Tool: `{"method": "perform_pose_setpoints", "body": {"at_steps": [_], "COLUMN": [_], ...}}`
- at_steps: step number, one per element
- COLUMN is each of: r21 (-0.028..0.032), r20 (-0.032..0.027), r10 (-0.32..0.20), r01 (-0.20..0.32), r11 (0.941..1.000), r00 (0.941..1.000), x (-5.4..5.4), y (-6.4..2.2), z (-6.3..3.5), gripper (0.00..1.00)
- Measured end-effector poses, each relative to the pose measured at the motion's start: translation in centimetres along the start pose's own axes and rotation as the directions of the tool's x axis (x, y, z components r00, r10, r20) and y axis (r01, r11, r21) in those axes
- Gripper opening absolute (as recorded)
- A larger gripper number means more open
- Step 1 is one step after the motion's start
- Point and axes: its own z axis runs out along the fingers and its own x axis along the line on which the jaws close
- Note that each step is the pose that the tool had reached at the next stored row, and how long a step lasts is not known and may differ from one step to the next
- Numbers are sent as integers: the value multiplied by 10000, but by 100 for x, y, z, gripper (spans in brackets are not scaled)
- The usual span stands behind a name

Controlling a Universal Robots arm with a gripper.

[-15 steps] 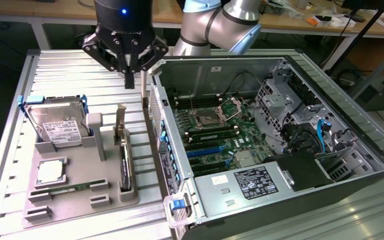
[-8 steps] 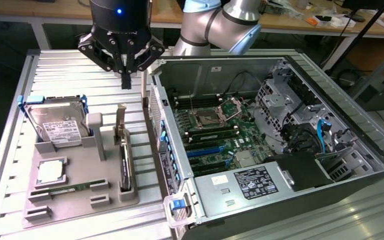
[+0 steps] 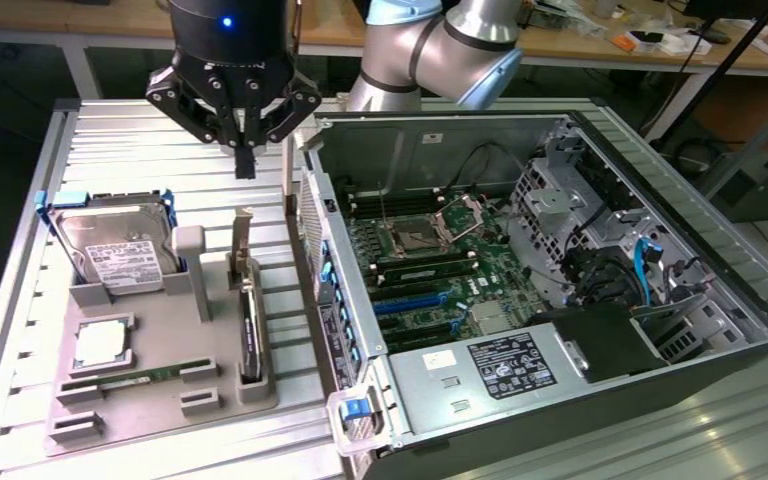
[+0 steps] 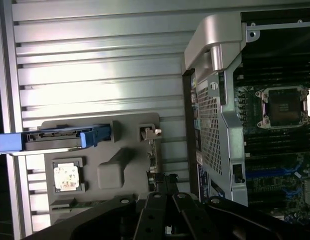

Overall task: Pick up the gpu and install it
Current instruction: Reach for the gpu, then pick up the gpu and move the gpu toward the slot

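The gpu [image 3: 249,335] is standing on edge in the grey parts tray [image 3: 157,405], beside the open computer case [image 3: 531,250], not yet picked up. The claw [image 3: 243,165] is hanging above it, pinched shut and gripping nothing.

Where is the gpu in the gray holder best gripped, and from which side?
Grip the gpu by the middle of its long upper edge, coming straight down from above. It stands on its thin edge in the gray holder, silver bracket at one end, so the fingers can likely close across its two flat faces.
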Motion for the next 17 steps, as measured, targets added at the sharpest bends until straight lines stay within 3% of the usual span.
{"method": "perform_pose_setpoints", "body": {"at_steps": [17], "r21": [0], "r20": [0], "r10": [0], "r01": [0], "r11": [10000], "r00": [10000], "x": [75], "y": [-8], "z": [-2], "gripper": [11]}}
